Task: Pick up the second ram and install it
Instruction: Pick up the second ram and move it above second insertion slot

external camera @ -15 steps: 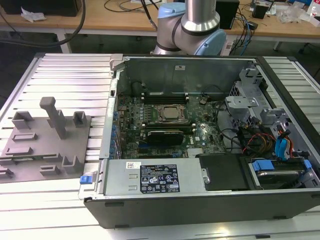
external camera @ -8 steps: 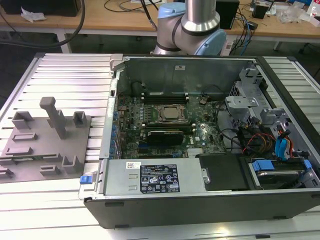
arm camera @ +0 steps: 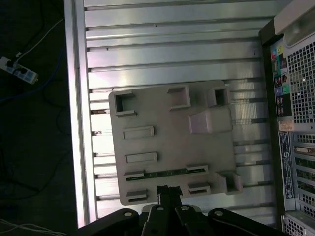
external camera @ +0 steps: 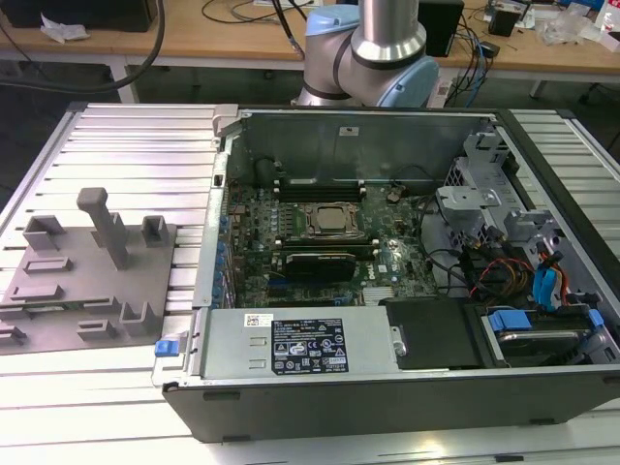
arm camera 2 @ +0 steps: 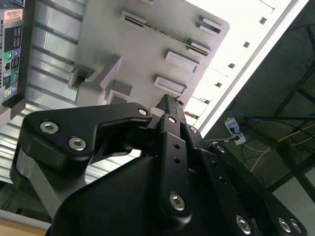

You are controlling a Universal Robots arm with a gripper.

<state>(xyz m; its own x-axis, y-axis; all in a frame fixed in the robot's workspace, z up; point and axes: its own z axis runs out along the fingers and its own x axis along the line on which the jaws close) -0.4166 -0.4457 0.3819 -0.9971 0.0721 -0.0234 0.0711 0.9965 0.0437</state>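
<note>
The exterior view is looking down aslant on the case (external camera: 387, 407) and plate (external camera: 87, 276). Both wrist views are looking past the gripper (arm camera 2: 167, 98) (arm camera: 165, 189) onto that plate (arm camera 2: 147, 54) (arm camera: 172, 142) from well above.

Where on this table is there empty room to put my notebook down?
The ribbed table is bare between the grey fixture plate and the table's far edge, and again at the exterior view's right of the computer case. The plate's holders and the case's inside are crowded.

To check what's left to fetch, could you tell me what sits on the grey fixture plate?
On the plate, one thin ram stick lies between two holders. The gripper covers part of the plate's edge, so what lies there cannot be seen.
</note>
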